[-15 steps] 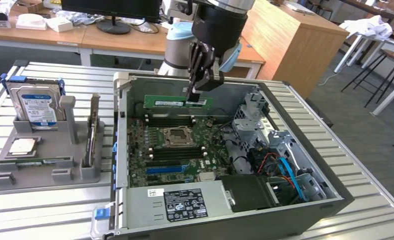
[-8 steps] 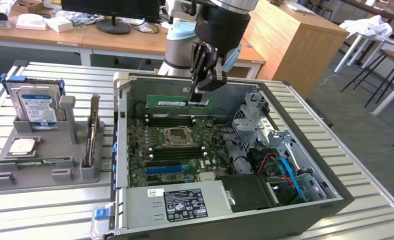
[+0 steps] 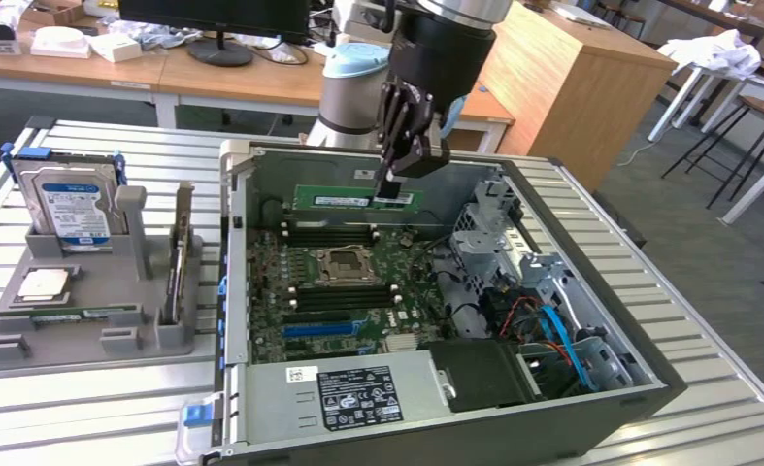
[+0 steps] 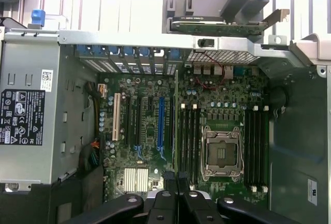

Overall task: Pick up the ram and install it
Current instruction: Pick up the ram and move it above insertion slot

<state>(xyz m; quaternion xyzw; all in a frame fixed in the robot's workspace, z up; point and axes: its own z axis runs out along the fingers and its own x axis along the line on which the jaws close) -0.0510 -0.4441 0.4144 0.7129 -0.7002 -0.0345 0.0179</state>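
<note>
I've got the ram (image 3: 349, 197), jaws pinched narrow on one end of it, gripper (image 3: 393, 194) pointing down. The stick hangs level on its long edge inside the open computer case (image 3: 235, 175), up in the air and apart from the motherboard (image 3: 307, 313).

Below it run the dark memory slots (image 3: 336, 236), with the CPU socket (image 3: 344, 262) just past them. Along the stick's length there's open air. The drive cage (image 3: 512, 233) rises on the exterior view's right, the case wall on its left.

My wrist sees the ram (image 4: 176, 120) edge-on as a thin line from my fingers (image 4: 166, 180), running alongside slots (image 4: 189, 141). Its chips don't show here, and my fingers cover the gripped end.
</note>
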